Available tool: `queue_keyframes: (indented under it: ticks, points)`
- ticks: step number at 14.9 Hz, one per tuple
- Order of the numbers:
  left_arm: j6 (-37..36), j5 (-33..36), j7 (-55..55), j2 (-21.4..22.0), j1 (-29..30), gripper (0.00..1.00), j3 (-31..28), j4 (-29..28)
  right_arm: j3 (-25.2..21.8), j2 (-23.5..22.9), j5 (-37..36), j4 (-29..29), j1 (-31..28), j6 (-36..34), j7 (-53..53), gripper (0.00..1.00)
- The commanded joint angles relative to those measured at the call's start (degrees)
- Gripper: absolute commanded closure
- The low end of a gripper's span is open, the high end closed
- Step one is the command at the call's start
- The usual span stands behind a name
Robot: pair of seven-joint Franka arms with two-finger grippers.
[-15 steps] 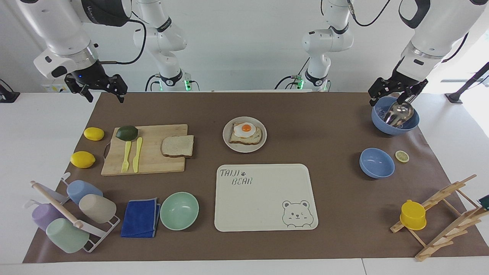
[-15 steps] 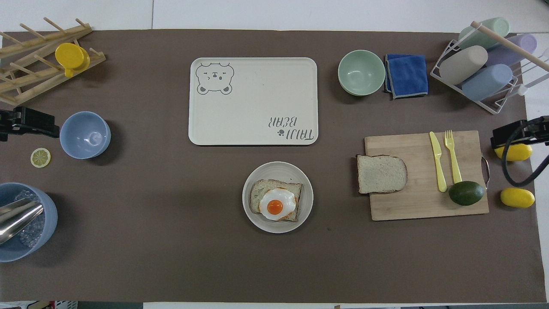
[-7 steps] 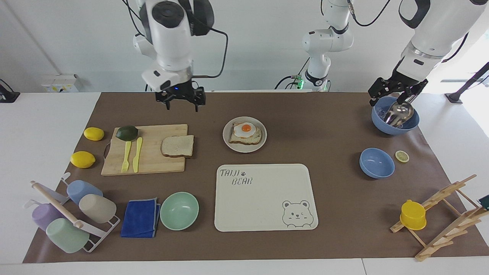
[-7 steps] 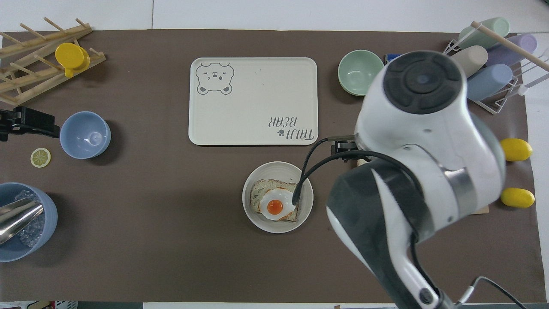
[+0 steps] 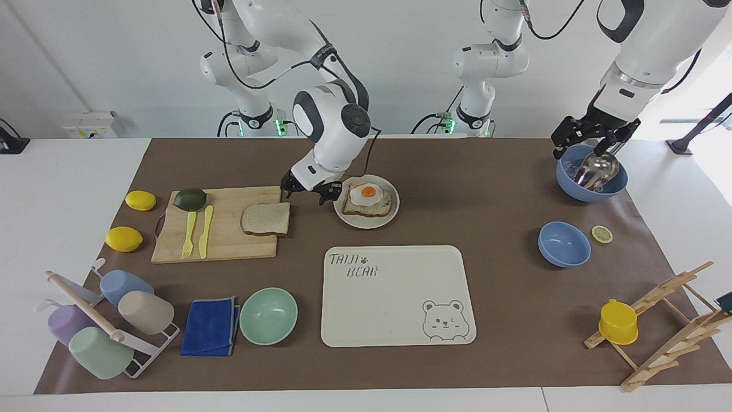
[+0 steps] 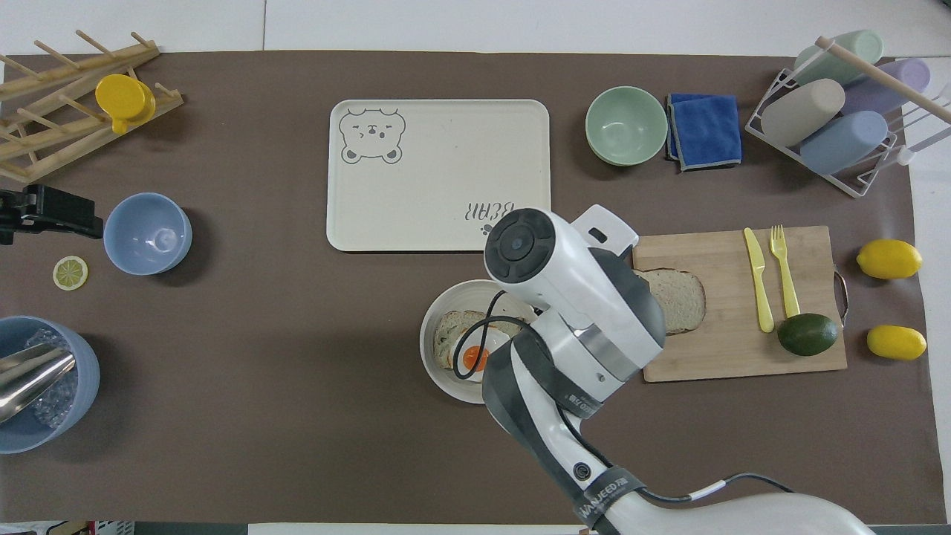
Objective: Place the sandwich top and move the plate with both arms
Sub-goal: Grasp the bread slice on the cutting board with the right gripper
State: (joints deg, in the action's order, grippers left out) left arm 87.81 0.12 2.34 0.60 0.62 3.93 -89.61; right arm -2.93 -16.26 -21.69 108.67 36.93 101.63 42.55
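Moved: right gripper (image 5: 304, 193) has swung from the table's end by the lemons to hang low between board (image 5: 229, 240) and plate (image 5: 366, 222); left gripper (image 5: 595, 143) has not shifted.
Right fingers: spread, empty.
Left fingers: apart, holding nothing; arm waits high by the small empty blue bowl.
Bread: plain slice (image 5: 266, 218) flat on the board's edge toward the plate, overhanging it a little. In the overhead view the arm covers part of it (image 6: 680, 301).
Key relation: in the facing view the slice lies at about 8 o'clock from the right fingers, near, not touched. Long axis runs 3–9 o'clock, along the table.
Nearer arm: right, by far.
Plate: mid-table, egg toast (image 5: 369, 200) on it, at 3 o'clock from the slice, close.
Tray: bear tray (image 5: 394, 320) at 6 o'clock from the plate, bare, small gap between.
Room: bare mat between slice and plate; knife and fork (image 5: 197, 232) and avocado (image 5: 190, 198) sit well clear at 9 o'clock.
Step judged: approach to pick the slice; nothing stacked yet.
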Motion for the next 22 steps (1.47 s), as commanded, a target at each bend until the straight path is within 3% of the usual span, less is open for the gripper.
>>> queue_keyframes:
  ticks: [1,6,13,14,17,18,20,22]
  points:
    - [-0.18,-0.21,-0.41,1.42,0.96,0.0,0.64,-1.45,-0.41,-1.85,-3.79,1.46,0.52,0.5,2.63,0.0]
    - [-0.27,-0.21,-0.41,1.42,0.96,0.0,0.64,-1.45,-0.41,-0.62,-12.12,7.08,-2.55,4.09,2.89,0.0]
    - [-0.27,-0.21,-0.41,1.42,0.96,0.0,0.64,-1.45,-0.41,-0.01,-12.41,10.6,-4.49,9.19,5.53,0.0]
    - [-0.27,-0.21,-0.41,1.42,0.96,0.0,0.64,-1.45,-0.41,0.0,-12.41,10.6,-4.58,9.11,5.27,0.11]
    - [-0.18,-0.21,-0.41,1.42,0.96,0.0,0.64,-1.45,-0.41,0.0,-12.41,10.17,-4.5,8.23,4.65,0.83]
    - [-0.27,-0.21,-0.41,1.42,0.96,0.0,0.64,-1.45,-0.41,-0.09,-12.41,9.81,-4.41,7.71,4.56,1.0]
    - [-0.27,-0.21,-0.41,1.42,0.96,0.0,0.64,-1.45,-0.32,-0.53,-11.98,6.32,-4.06,4.21,4.39,1.0]
    - [-0.27,-0.21,-0.41,1.42,0.96,0.0,0.64,-1.45,1.34,-1.84,-7.7,-2.53,-3.97,-2.99,1.42,1.0]
